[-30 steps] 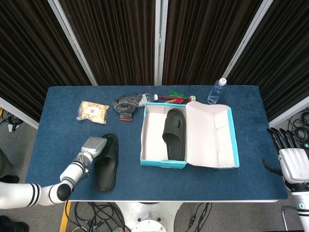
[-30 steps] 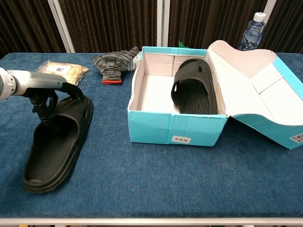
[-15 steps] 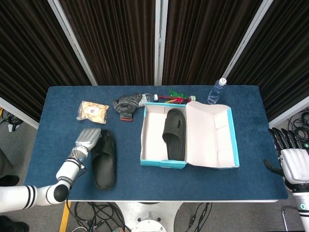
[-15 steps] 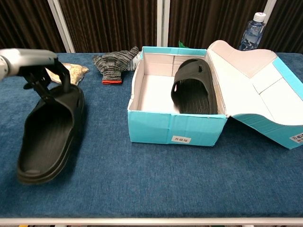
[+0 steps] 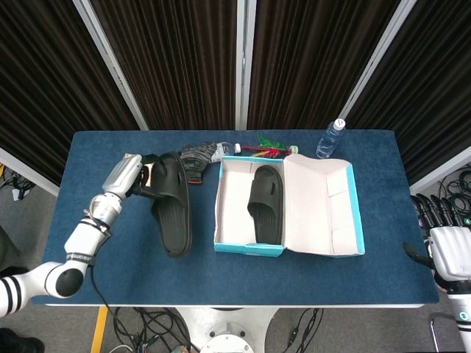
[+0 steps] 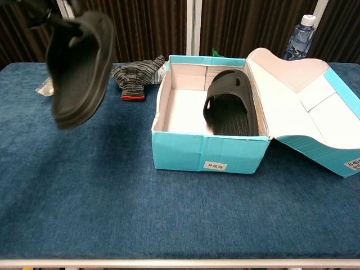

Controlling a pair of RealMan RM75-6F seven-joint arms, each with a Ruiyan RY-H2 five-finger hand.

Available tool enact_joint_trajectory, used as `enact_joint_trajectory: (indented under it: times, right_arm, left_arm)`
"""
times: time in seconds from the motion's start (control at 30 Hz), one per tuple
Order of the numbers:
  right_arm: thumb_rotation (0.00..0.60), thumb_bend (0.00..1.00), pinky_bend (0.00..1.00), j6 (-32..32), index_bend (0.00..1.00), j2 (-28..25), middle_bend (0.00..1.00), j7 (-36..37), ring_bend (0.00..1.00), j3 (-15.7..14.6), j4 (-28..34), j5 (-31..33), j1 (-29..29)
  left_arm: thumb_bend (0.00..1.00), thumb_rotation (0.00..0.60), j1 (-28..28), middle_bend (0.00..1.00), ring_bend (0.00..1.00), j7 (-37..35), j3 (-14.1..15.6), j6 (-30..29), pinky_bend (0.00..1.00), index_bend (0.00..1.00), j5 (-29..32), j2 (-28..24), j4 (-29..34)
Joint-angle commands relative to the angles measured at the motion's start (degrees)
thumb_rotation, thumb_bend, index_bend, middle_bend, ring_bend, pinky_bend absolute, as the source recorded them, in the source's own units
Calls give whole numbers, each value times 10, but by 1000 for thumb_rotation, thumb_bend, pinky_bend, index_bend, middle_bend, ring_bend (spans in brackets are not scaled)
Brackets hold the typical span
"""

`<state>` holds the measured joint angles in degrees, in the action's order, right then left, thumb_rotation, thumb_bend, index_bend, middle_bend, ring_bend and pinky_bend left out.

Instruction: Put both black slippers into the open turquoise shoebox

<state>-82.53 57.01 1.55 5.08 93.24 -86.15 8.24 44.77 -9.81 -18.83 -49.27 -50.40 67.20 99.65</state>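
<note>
- The left hand (image 5: pixel 126 175) grips the second slipper (image 5: pixel 171 212) at its strap, so it hangs clear above the bench (image 5: pixel 110 243).
- The first slipper (image 5: pixel 266 202) lies inside the shoebox (image 5: pixel 285 250), leaving room beside it.
- The right hand (image 5: pixel 447 246) waits aside, holding nothing, fingers spread.

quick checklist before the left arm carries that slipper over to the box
1. Grip: left robot hand holds the lifted slipper at its strap end: ok, though the finger contact itself cannot be seen clearly.
2. Slipper clear of the table: ok, it hangs in the air in the chest view.
3. Shoebox open, lid folded away to the right: ok.
4. Free space inside: ok, the other slipper lies on the right side, the left side is bare.
5. Path to the box: cannot tell, the striped glove lies near the box corner.
6. Right robot hand off the table: ok.
</note>
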Motion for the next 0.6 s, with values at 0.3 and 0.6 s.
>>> enact_joint_trajectory:
  times: [0.3,0.6]
  right_arm:
    - [600,141,0,-3,0,-7,78,-12,0,0,12,3,-4]
    - [600,142,0,2,0,-11,78,-25,0,1,22,9,-2]
  left_arm:
    - [0,600,96,517,737,-163,-81,102,778,536,-91,133,-145]
    - [0,600,174,514,725,-212,-82,130,730,536,-149,247,-282]
